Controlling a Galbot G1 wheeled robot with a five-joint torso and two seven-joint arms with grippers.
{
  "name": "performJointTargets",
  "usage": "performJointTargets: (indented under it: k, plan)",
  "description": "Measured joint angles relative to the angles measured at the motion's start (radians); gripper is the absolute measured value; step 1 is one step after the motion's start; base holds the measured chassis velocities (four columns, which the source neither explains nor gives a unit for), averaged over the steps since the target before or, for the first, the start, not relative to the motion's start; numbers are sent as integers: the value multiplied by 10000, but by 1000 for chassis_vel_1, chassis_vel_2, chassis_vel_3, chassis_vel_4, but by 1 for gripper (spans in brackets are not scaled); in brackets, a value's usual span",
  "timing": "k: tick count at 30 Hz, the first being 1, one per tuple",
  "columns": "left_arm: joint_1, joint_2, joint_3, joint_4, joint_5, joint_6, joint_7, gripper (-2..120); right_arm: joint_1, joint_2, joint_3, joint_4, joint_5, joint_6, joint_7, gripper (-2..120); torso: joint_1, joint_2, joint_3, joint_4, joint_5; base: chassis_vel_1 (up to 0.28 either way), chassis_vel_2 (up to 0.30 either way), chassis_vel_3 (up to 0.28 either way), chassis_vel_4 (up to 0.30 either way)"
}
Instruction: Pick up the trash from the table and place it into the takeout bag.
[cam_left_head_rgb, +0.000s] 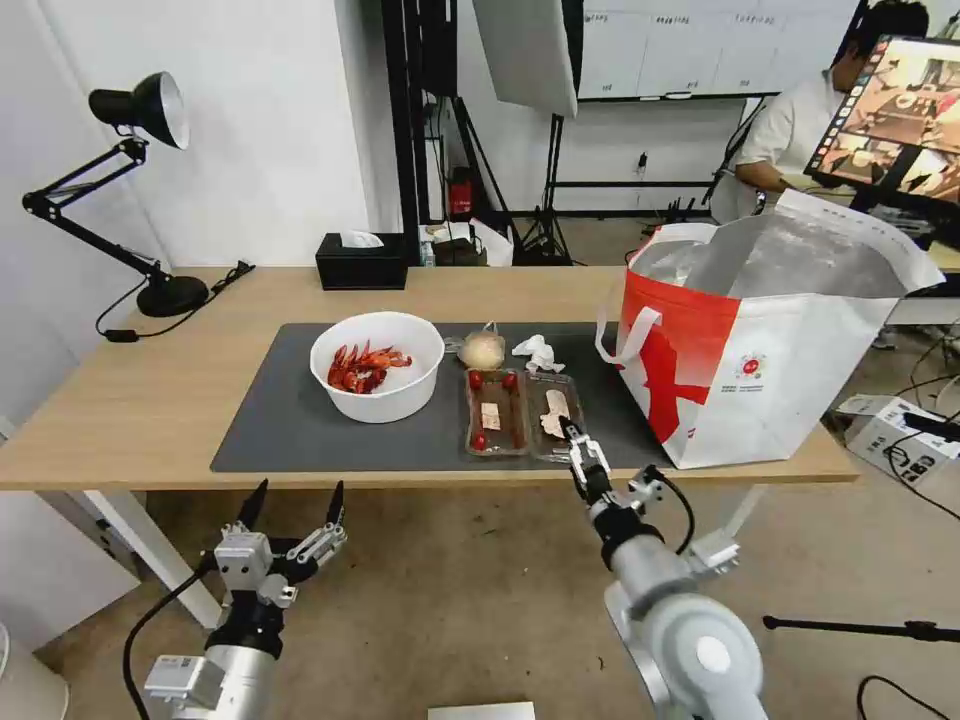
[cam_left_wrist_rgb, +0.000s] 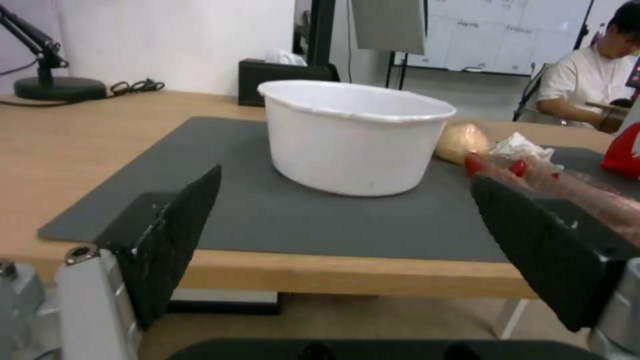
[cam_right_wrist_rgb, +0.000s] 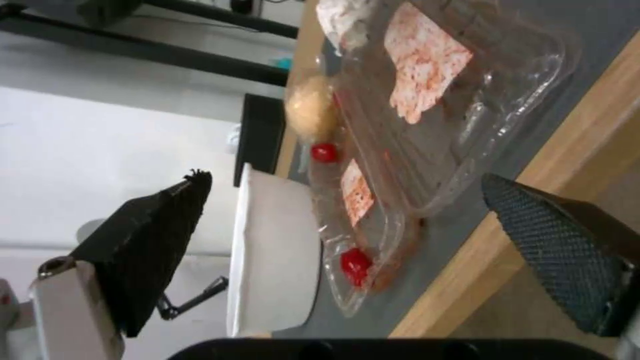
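The right claw (cam_left_head_rgb: 578, 443) reaches over the near edge of the counter (cam_left_head_rgb: 120, 400), its two dark fingers spread apart with nothing between them. Just ahead of it lies the clear tray (cam_left_head_rgb: 522, 412), hinged open flat on the grey mat (cam_left_head_rgb: 290, 420), holding pale food scraps and a few small red tomatoes. From the wrist view, the tray's near rim sits in line with the gap between the fingers, close to the counter edge.

Beyond the tray, farther from this claw, rest the beige lump (cam_left_head_rgb: 482, 350) and the crumpled tissue (cam_left_head_rgb: 538, 352). To the claw's left stands the white bowl (cam_left_head_rgb: 377, 365) with red shells inside. To its right stands the takeout bag (cam_left_head_rgb: 760, 345), upright, its mouth open and foil lining showing.

The left claw (cam_left_head_rgb: 292, 510) hangs above counter level, in front of the bowl, fingers wide apart and empty.

The step appears to be reaching for the tray. The thin plastic will likely flex, so pinching one rim firmly and lifting level should keep scraps from spilling before the bag.
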Motion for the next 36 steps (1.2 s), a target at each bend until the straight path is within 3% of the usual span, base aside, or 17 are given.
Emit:
performJointTargets:
  k: [14, 36]
  plan:
    - [-116, 86, -13, 283, 3, 170, 1, 100, 492, 762, -359, -637, -10, 65, 586, 100, 0, 0, 0, -1, 0, 0, 0, 0, 0]
    - [-42, 174, 2, 379, 60, -95, 1, 100, 337, 1073, -284, -443, -279, 6, 482, 100, -1, 0, -1, -1, 1, 0, 0, 0, 0]
